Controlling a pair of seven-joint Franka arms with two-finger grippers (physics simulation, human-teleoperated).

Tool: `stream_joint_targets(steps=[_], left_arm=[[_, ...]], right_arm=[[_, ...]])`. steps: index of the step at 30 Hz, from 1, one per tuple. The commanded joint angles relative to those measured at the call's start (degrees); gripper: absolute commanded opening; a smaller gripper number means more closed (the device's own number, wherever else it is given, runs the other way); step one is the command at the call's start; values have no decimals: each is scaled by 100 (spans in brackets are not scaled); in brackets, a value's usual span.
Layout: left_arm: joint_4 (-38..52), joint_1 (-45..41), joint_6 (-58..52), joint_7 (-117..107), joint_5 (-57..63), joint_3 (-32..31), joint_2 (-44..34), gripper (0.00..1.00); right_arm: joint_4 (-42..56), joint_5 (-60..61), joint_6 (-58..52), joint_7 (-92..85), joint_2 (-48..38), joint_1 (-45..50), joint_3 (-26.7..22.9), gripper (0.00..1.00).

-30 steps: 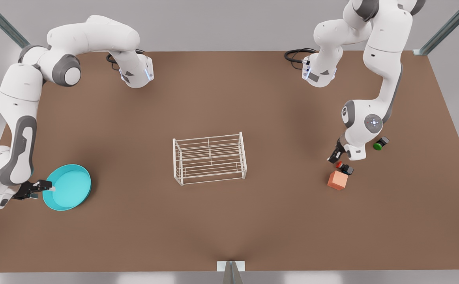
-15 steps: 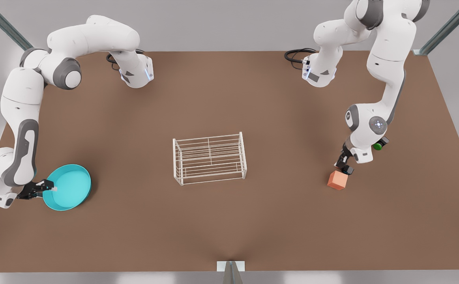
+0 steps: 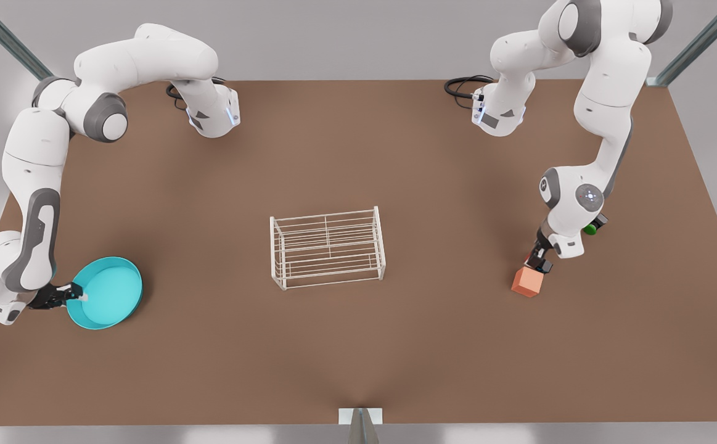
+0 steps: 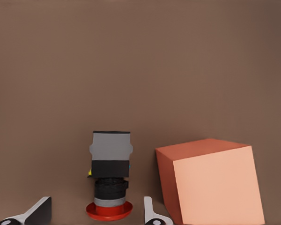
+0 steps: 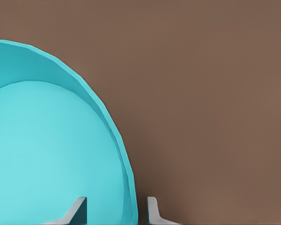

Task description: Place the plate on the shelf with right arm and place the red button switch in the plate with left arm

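Straddling the plate (image 3: 107,292) rim at the front view's left, right gripper (image 3: 69,294) has fingers (image 5: 77,209) parted, unclamped; left gripper (image 3: 539,259) brackets the red button switch (image 4: 109,180), spread, beside orange cube (image 3: 528,281); shelf (image 3: 327,246) sits mid-table

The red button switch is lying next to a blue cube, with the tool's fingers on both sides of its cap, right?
Not quite: the cube is orange, not blue, as the left wrist view shows. The rest holds: the red button switch lies beside it, and the left tool has a finger on each side of the red cap, not yet closed on it.
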Motion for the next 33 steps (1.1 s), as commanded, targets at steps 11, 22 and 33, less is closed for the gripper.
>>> stream_joint_targets(steps=[11, 22, 33], left_arm=[[15, 1, 108, 308, 33, 117, 84, 97], [15, 54, 292, 317, 33, 161, 172, 97], [24, 62, 416, 317, 33, 170, 251, 97]], right_arm=[[-5, -9, -101, 195, -35, 1, -13, 36], [-5, 0, -101, 177, -44, 27, 22, 26], [-5, 70, -927, 239, -308, 36, 13, 20]])
